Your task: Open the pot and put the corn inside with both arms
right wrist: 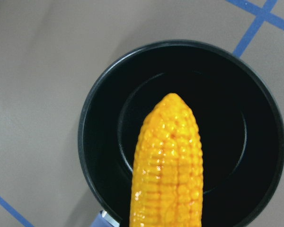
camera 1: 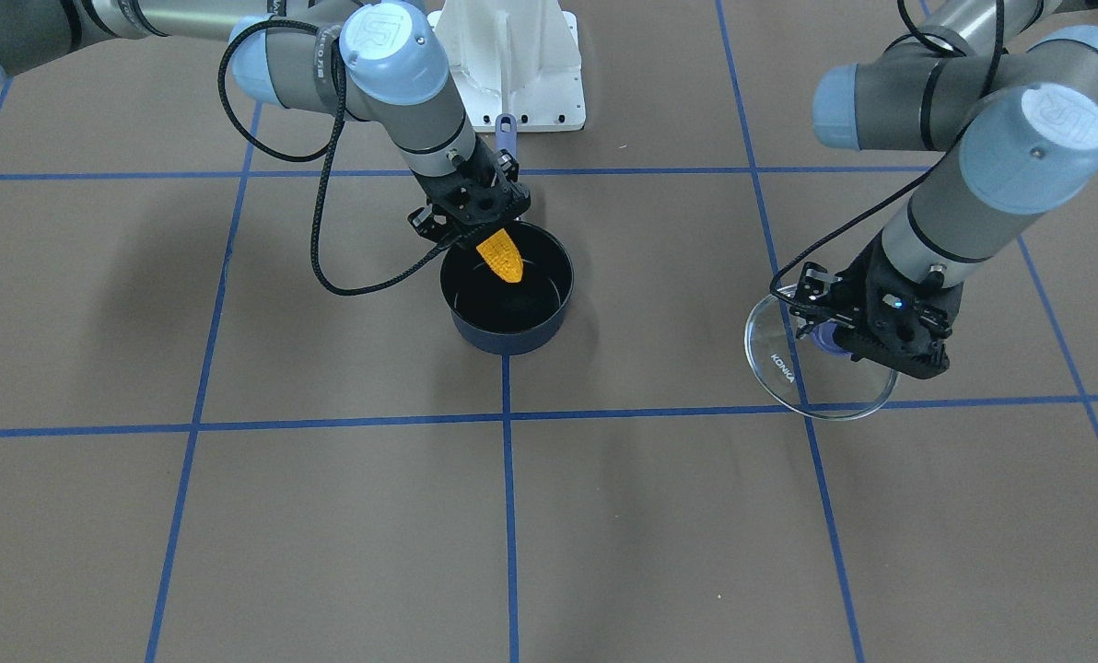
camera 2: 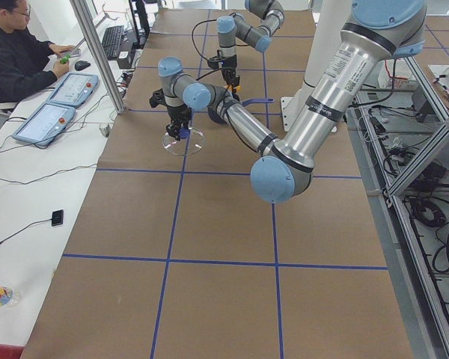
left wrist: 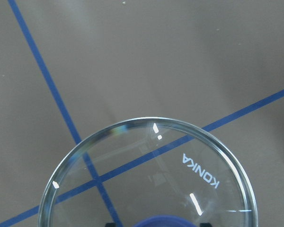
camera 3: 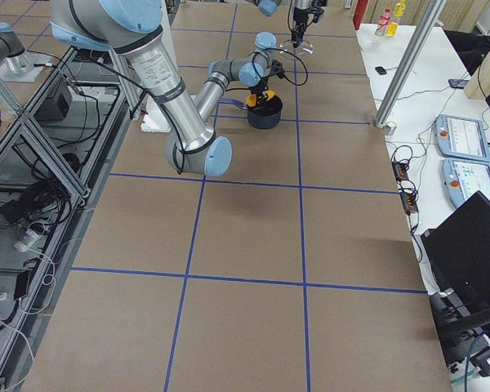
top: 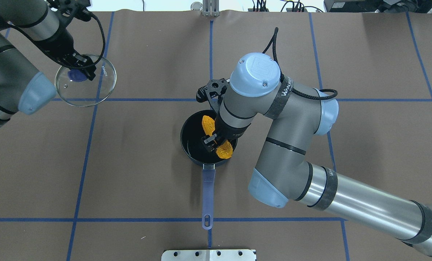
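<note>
Pot uncovered on surface, directly below right pincer. Lid well aside, under left pincer, clamped by its knob; held clear of surface. Corn gripped mid-length in right pincer's closed fingers, about level over pot's mouth, not yet inside. Placing step in hand. Next, likely: lower slightly, then release over pot's centre.

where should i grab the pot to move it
By its long handle, coming from above and pinching across its narrow width. It sticks straight out from the pot toward the robot with nothing on it, while the right hand holds the corn over the round bowl.
</note>
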### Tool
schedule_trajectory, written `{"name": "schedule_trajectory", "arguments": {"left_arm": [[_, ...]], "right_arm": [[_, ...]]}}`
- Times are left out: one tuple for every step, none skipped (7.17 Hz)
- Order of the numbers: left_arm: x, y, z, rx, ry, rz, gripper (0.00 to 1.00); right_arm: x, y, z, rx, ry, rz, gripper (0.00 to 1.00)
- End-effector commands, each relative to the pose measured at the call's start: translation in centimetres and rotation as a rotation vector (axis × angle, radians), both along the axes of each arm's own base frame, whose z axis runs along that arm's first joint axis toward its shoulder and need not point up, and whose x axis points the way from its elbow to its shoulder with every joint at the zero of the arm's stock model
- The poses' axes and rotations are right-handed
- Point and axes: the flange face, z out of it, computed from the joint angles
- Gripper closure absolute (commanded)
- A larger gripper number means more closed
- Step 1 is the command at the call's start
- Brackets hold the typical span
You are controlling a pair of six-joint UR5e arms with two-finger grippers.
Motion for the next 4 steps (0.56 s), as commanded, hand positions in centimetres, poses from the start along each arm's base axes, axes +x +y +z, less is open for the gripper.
{"name": "schedule_trajectory", "arguments": {"left_arm": [[-3.2, -0.3, 3.2, 0.017, -0.011, 0.029, 0.54], [-3.6, -0.3, 3.6, 0.013, -0.01, 0.03, 0.54], [-3.6, -0.4, 3.6, 0.012, -0.01, 0.028, 0.54], [-3.9, -0.5, 3.8, 0.009, -0.012, 0.024, 0.54]], "right_arm": [[0.4, -0.8, -0.7, 0.021, -0.005, 0.026, 0.69], [0.5, -1.2, -0.9, 0.041, 0.002, 0.052, 0.69], [-0.2, -1.6, -0.5, 0.059, -0.012, 0.065, 0.69], [-0.8, -1.8, -0.3, 0.027, -0.03, 0.093, 0.48]]}}
